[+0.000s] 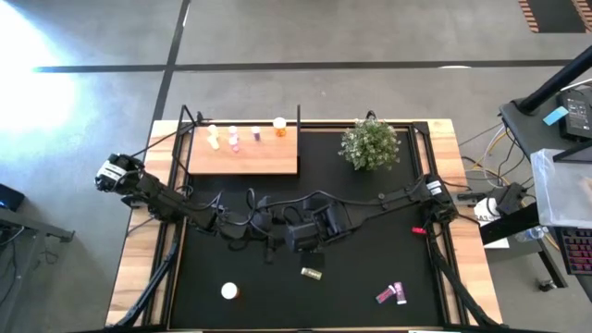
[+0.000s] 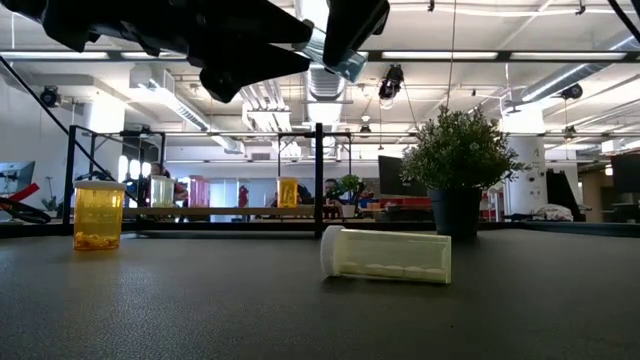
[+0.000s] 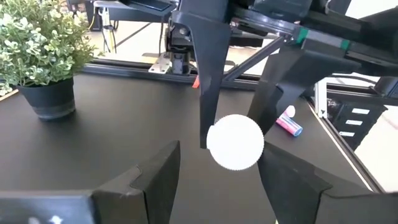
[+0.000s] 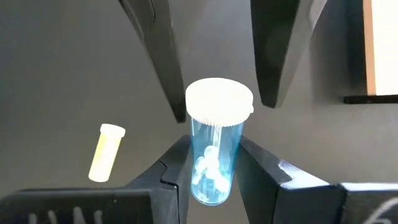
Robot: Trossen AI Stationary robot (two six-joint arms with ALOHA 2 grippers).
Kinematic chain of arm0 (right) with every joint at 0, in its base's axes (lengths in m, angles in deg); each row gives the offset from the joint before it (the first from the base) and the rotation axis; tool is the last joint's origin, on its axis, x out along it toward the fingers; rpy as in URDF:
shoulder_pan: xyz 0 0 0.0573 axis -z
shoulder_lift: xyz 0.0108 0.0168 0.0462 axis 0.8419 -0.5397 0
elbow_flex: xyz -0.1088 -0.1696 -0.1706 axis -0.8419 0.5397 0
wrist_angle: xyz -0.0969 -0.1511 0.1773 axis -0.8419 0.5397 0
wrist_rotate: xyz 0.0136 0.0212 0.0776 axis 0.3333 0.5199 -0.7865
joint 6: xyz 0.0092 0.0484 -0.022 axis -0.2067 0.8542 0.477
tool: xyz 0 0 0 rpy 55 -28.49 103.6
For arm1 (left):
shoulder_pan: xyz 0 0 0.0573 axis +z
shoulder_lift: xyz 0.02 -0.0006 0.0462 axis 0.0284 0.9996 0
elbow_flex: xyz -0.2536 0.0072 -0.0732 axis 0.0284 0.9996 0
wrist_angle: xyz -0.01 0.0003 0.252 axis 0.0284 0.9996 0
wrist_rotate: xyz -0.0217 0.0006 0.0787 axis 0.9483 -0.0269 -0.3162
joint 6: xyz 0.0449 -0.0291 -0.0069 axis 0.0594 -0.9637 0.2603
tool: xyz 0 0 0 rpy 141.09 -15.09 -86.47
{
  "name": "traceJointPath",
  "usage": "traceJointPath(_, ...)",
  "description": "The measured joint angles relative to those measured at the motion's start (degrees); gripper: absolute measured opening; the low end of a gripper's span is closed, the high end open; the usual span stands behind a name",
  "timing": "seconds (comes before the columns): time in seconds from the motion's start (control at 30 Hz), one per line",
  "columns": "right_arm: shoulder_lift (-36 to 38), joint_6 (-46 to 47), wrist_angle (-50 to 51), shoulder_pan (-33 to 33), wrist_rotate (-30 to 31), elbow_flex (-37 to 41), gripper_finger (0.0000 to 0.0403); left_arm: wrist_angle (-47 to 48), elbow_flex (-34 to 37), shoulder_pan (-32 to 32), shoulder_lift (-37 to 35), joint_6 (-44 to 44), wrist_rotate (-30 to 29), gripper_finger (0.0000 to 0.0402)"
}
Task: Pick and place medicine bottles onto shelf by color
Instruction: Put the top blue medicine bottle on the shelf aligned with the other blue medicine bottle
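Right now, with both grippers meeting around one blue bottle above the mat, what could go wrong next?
1. The right gripper holds the blue bottle by its body, while the left gripper stands open around the white cap. If the right lets go first, the bottle would likely drop.
2. A grip on the cap alone may let the bottle tilt or slip.

A clear blue-teal plastic medicine bottle (image 4: 213, 155) carries a ribbed white cap and pale pills inside, framed by matte black robot fingers (image 4: 168, 168) over a dark charcoal mat (image 4: 56, 74). On that mat lie a pale yellowish bottle (image 2: 390, 254) with a white cap, a translucent orange bottle (image 2: 98, 214), and two pink-magenta ones (image 1: 389, 294). The leafy green plant (image 2: 460, 150) stands in a black pot beside the light-wood shelf (image 1: 245, 154) with black posts.
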Motion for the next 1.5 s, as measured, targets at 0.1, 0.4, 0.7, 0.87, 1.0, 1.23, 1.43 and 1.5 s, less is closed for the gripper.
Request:
traceJointPath(0.1, 0.00, -0.14, -0.86, 0.04, -0.02, 0.00, 0.0095, 0.00, -0.22, 0.02, 0.00, 0.00, -0.05, 0.0196)
traceJointPath(0.4, 0.00, -0.67, -1.28, 0.02, -0.02, 0.02, 0.0095, 0.02, -0.33, 0.01, -0.02, 0.02, 0.00, 0.0192)
traceJointPath(0.7, 0.00, -0.65, -1.19, 0.07, 0.29, 0.07, 0.0095, -0.02, -0.37, -0.02, -0.02, 0.45, 0.24, 0.0115)
traceJointPath(0.87, 0.00, -0.65, -1.18, 0.07, 0.26, 0.07, 0.0095, 0.00, -0.37, -0.02, -0.02, 0.46, 0.26, 0.0095)
traceJointPath(1.0, 0.00, -0.64, -1.10, 0.07, 0.22, 0.07, 0.0095, -0.10, -0.37, -0.02, -0.02, 0.46, 0.38, 0.0098)
traceJointPath(1.23, 0.00, 0.40, -1.06, 0.07, 0.00, 0.07, 0.0102, -0.20, -0.37, 0.00, -0.02, 0.46, 0.44, 0.0100)
traceJointPath(1.43, 0.05, 1.37, -0.17, 0.04, -0.57, 0.07, 0.0157, -0.20, -0.37, 0.02, -0.02, 0.48, 0.29, 0.0100)
traceJointPath(1.5, 0.09, 1.52, 1.64, 0.02, -0.68, -0.29, 0.0179, -0.17, -0.37, 0.03, -0.04, 0.48, 0.13, 0.0100)
